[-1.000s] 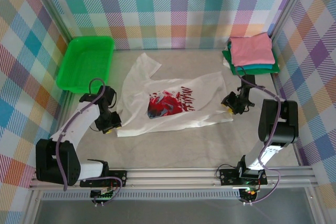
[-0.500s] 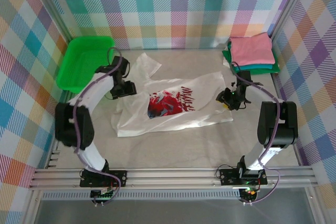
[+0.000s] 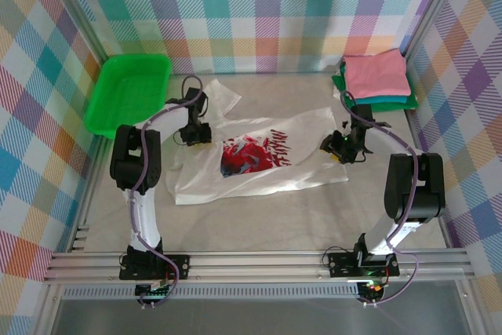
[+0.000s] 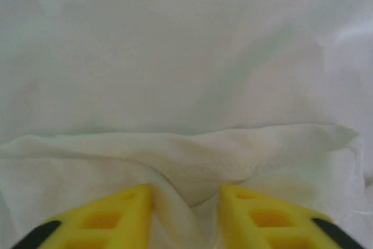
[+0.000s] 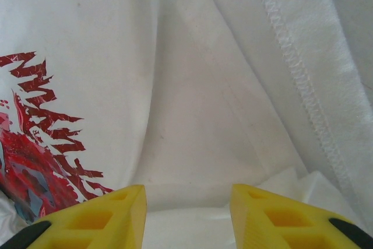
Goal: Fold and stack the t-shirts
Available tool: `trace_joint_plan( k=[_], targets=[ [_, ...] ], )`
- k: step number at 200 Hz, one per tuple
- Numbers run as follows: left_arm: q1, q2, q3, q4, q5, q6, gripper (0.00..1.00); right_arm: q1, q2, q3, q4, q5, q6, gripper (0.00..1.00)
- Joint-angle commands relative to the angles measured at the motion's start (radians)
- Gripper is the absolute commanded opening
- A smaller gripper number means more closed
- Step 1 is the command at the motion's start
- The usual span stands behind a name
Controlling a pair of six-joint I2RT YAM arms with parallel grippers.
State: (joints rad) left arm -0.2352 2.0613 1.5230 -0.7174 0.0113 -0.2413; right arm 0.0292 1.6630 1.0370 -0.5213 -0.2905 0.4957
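Note:
The white t-shirt (image 3: 259,176) with a red-and-black graphic (image 3: 251,153) lies spread out mid-table, rumpled. My left gripper (image 3: 194,132) is down on its upper left part, below the sleeve. In the left wrist view this left gripper (image 4: 186,193) has its yellow fingers still apart, closing over creased white cloth (image 4: 192,155). My right gripper (image 3: 337,147) sits at the shirt's right edge. In the right wrist view that right gripper (image 5: 188,193) stands open over flat white cloth (image 5: 192,86), with the graphic (image 5: 35,132) to its left. Folded pink, teal and green t-shirts (image 3: 376,76) are stacked at the back right.
A green plastic tray (image 3: 129,92) stands at the back left, close behind my left arm. Checked walls close in the table on three sides. Bare table surface (image 3: 267,217) lies between the shirt and the front rail.
My left arm swung from the shirt's near left corner up to its upper left part; its jaws widened, then began to close. The right gripper edged slightly back.

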Motion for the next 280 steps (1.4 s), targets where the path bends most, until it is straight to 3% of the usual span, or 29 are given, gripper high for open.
trace_joint_plan(
  k=[1, 11, 98, 153, 171, 185, 191, 207, 224, 243, 280],
  targets=[
    [-0.013, -0.009, 0.032, 0.016, 0.006, 0.009, 0.1, -0.001, -0.011, 0.032, -0.024, -0.022, -0.021, 0.43],
    [-0.013, -0.023, 0.044, 0.009, -0.005, 0.003, 0.0, -0.001, -0.013, 0.034, -0.026, -0.021, -0.022, 0.43],
    [-0.019, -0.071, 0.248, -0.197, -0.169, 0.008, 0.0, -0.002, -0.019, 0.04, -0.071, 0.073, -0.02, 0.43],
    [-0.019, -0.012, 0.245, -0.146, -0.213, 0.033, 0.0, -0.001, -0.013, 0.038, -0.066, 0.087, -0.008, 0.43],
    [-0.019, 0.028, 0.28, -0.147, -0.195, 0.057, 0.06, -0.001, -0.001, 0.041, -0.065, 0.099, -0.009, 0.43],
    [-0.021, 0.051, 0.312, -0.149, -0.195, 0.071, 0.33, -0.001, 0.009, 0.049, -0.073, 0.113, -0.015, 0.43],
    [-0.023, 0.054, 0.327, -0.161, -0.195, 0.073, 0.39, -0.001, 0.012, 0.052, -0.074, 0.119, -0.02, 0.44],
    [-0.045, -0.01, 0.301, -0.142, -0.221, 0.073, 0.42, -0.002, 0.011, 0.059, -0.077, 0.139, -0.022, 0.45],
    [-0.083, -0.115, 0.235, -0.117, -0.244, 0.036, 0.51, -0.001, 0.022, 0.078, -0.097, 0.182, -0.024, 0.47],
    [-0.138, -0.211, 0.15, -0.12, -0.262, -0.022, 0.52, -0.001, 0.073, 0.12, -0.132, 0.187, -0.046, 0.48],
    [-0.192, -0.426, -0.185, -0.027, -0.256, -0.176, 0.52, 0.011, 0.113, 0.121, -0.144, 0.22, -0.05, 0.47]
  ],
)
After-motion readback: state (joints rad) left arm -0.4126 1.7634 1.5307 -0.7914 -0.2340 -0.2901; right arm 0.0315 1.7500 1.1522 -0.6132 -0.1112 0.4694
